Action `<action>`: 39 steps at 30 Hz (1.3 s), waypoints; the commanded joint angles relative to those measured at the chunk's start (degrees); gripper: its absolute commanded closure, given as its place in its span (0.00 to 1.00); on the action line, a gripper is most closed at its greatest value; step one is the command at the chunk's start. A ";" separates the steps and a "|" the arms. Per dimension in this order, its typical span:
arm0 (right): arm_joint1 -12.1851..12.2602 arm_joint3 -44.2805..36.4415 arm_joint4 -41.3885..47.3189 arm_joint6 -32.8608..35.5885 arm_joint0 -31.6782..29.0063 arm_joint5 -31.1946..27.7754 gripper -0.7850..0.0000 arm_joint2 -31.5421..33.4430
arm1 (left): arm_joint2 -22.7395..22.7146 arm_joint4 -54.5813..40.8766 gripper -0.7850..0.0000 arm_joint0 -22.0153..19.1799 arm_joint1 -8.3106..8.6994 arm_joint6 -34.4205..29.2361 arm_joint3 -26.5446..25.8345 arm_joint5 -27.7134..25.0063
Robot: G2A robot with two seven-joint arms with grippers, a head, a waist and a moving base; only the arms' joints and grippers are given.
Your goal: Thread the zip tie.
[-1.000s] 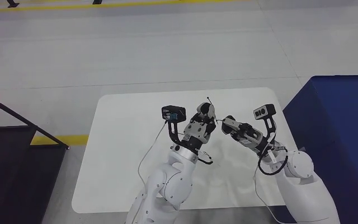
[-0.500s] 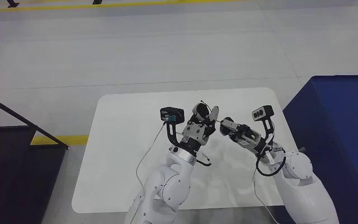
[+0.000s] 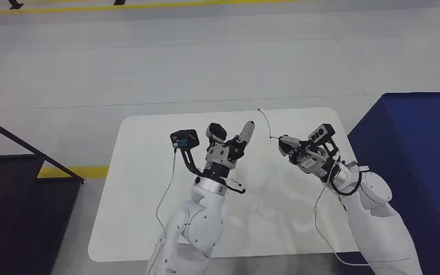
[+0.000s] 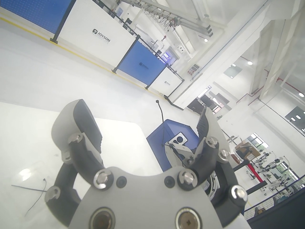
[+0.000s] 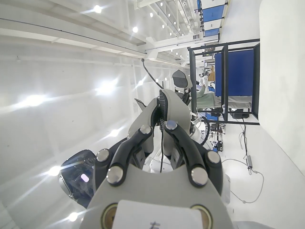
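Note:
A thin black zip tie [image 3: 264, 122] sticks up and away from my right gripper [image 3: 278, 143], which is shut on its lower part. In the right wrist view the zip tie [image 5: 150, 73] rises from between the closed fingers of the right gripper [image 5: 160, 96], its small head at the free end. My left gripper [image 3: 231, 129] hangs open to the left of it, holding nothing. In the left wrist view the zip tie [image 4: 162, 114] stands in the gap of the left gripper [image 4: 141, 108], farther off. Both grippers are above the white table [image 3: 151, 206].
A second black zip tie [image 4: 35, 189] lies flat on the table. A blue cabinet [image 3: 405, 137] stands against the table's right side. A dark frame [image 3: 34, 159] stands off the table's left side.
The left gripper has opened and drawn back to the left. The right gripper has barely moved and holds the zip tie, and the two grippers now stand apart.

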 commanded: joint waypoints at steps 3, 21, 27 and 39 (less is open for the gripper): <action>-0.05 -0.06 0.59 -0.38 -0.19 0.22 1.00 -0.10 | 0.08 2.43 0.00 -0.30 0.17 -0.02 0.03 -0.95; 0.22 -2.19 10.77 -0.08 -0.43 13.51 1.00 1.70 | 5.72 55.60 0.00 -0.60 2.53 10.99 8.95 2.25; 0.08 -3.21 11.88 -1.76 -1.11 13.16 1.00 1.31 | 7.95 62.18 0.07 -0.88 2.72 9.28 11.32 1.90; -0.06 -3.59 13.30 -2.99 -1.59 12.46 1.00 1.05 | 9.09 59.31 0.54 -2.42 2.04 7.72 13.66 5.64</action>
